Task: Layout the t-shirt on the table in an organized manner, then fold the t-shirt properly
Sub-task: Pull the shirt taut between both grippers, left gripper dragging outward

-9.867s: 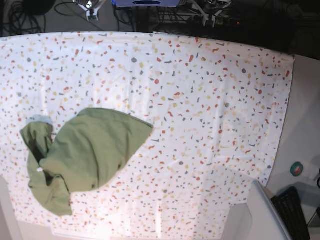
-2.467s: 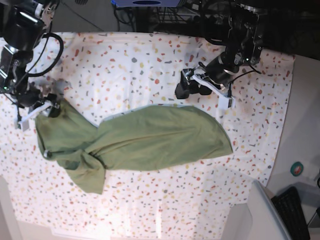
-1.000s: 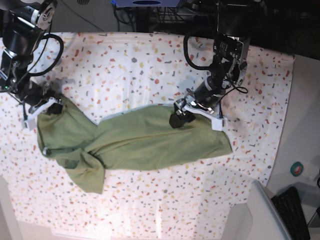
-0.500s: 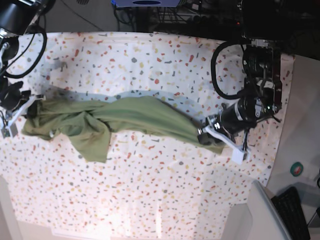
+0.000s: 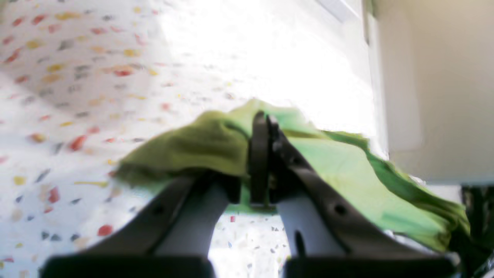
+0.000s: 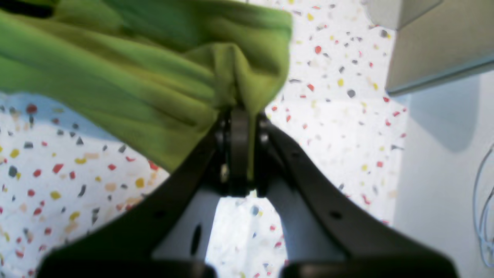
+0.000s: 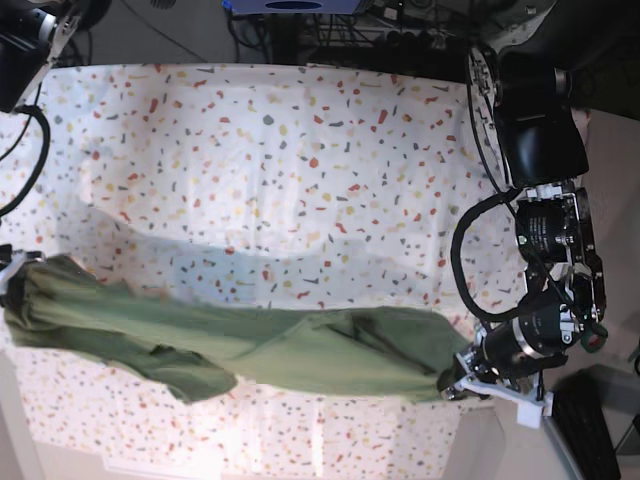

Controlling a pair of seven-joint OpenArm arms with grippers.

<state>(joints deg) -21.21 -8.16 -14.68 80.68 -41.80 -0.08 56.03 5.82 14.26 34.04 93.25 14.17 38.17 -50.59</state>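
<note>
We hold the soft olive-green cotton t-shirt (image 7: pixel 230 340) with both of our grippers, one at each end. The shirt hangs stretched in a long, bunched band over the near part of the big flat table with the white cloth full of small red, orange, yellow and grey flecks (image 7: pixel 300 160). In the base view the band runs almost from one side edge of the table to the other. A loose flap of the shirt droops down from the band, closer to the end that our right gripper holds. A soft grey shadow of the shirt lies on the table, a bit farther back than the shirt itself. Our left gripper (image 5: pixel 264 127) is pinched tight on the shirt's edge, with green cloth bunched on both sides of its black fingers (image 5: pixel 257 154). In the base view this gripper (image 7: pixel 455 380) sits near the table's near corner, beside the pale grey bin (image 7: pixel 520 430) that stands there. Our right gripper (image 6: pixel 239 123) is also squeezed tight on the shirt, and the cloth puffs up in thick folds above it. In the base view that end of the shirt is at the table's other side edge, and the gripper is mostly cut off there.
</note>
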